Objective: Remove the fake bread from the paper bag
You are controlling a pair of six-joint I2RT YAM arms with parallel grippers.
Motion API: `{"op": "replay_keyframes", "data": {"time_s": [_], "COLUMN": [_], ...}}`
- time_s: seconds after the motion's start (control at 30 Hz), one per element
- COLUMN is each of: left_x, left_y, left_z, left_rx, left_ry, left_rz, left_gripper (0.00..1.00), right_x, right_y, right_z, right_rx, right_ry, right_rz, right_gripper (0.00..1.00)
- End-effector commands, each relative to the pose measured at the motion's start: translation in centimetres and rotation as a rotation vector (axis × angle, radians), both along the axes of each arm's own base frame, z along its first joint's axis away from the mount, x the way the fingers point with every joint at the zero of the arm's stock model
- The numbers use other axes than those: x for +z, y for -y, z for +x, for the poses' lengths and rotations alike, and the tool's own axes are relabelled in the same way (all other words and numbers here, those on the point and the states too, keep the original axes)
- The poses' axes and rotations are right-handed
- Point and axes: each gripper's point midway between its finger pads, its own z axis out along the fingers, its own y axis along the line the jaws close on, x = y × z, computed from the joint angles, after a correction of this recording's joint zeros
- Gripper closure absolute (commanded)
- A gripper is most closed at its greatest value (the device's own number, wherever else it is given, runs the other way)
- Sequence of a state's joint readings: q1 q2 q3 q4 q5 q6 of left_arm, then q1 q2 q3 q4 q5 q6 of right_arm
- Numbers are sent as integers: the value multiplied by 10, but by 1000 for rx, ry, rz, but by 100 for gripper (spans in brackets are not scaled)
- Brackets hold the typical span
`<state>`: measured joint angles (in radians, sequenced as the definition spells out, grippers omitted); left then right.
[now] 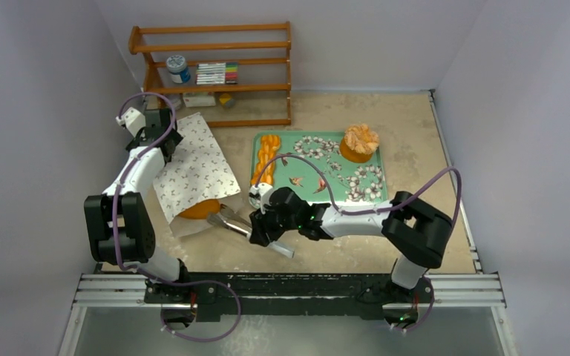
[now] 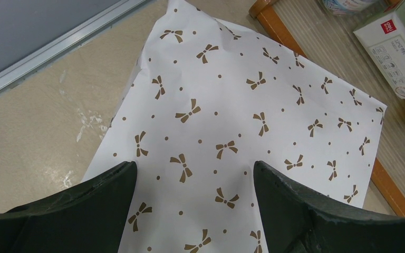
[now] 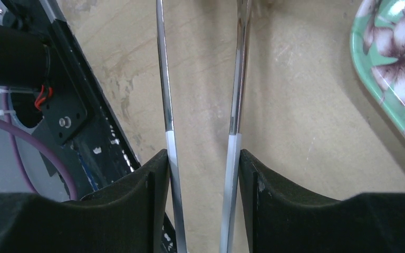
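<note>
The paper bag (image 1: 193, 167), white with small brown bows, lies flat at the left, its mouth toward the near side. An orange loaf (image 1: 199, 209) shows in the mouth. My left gripper (image 1: 168, 144) is open, its fingers spread wide over the bag's far closed end (image 2: 232, 105). My right gripper (image 1: 262, 226) is part open around metal tongs (image 1: 231, 220), whose tips lie at the bag's mouth beside the loaf. In the right wrist view the two tong arms (image 3: 163, 79) run up between the pads of my right gripper (image 3: 204, 158). A braided loaf (image 1: 267, 158) and a ruffled pastry (image 1: 360, 141) lie on the green tray.
The green floral tray (image 1: 356, 194) sits right of the bag; its corner shows in the right wrist view (image 3: 395, 68). A wooden shelf (image 1: 215, 70) with a jar, markers and boxes stands at the back, close to the bag's far end. Its base (image 2: 385, 182) borders the bag.
</note>
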<state>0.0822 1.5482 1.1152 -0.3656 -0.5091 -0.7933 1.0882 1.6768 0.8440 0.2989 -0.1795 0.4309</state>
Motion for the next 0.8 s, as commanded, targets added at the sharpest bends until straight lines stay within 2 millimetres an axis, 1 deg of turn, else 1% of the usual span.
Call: {"op": "replay_keyframes", "data": {"time_s": [0.0,0.17,0.23,0.27,0.3,0.47,0.77], "left_x": [21,21,20,19,19,19,12], "left_y": [5,6,7,7,7,7,7], "left_z": [17,19,19,19,19,19,18], "left_rx": [-8,-12,-13,-14,-15,-16,-19], "left_ry": [80,84,85,84,85,86,76], "left_rz": [-6,-8,-12,-14,-16,-14,-13], "left_gripper": [19,19,19,19,19,19,19], "right_x": [24,22,18,25,27,28,26], "right_y": [-24,-27,-27,-32,-35,-41,-54], "right_z": [11,22,25,30,32,41,46], "right_rx": [27,19,22,23,24,31,54], "right_ry": [-20,-47,-63,-57,-57,-71,-130], "right_rz": [98,104,99,116,122,134,168], "right_gripper": [49,49,49,49,49,49,50]}}
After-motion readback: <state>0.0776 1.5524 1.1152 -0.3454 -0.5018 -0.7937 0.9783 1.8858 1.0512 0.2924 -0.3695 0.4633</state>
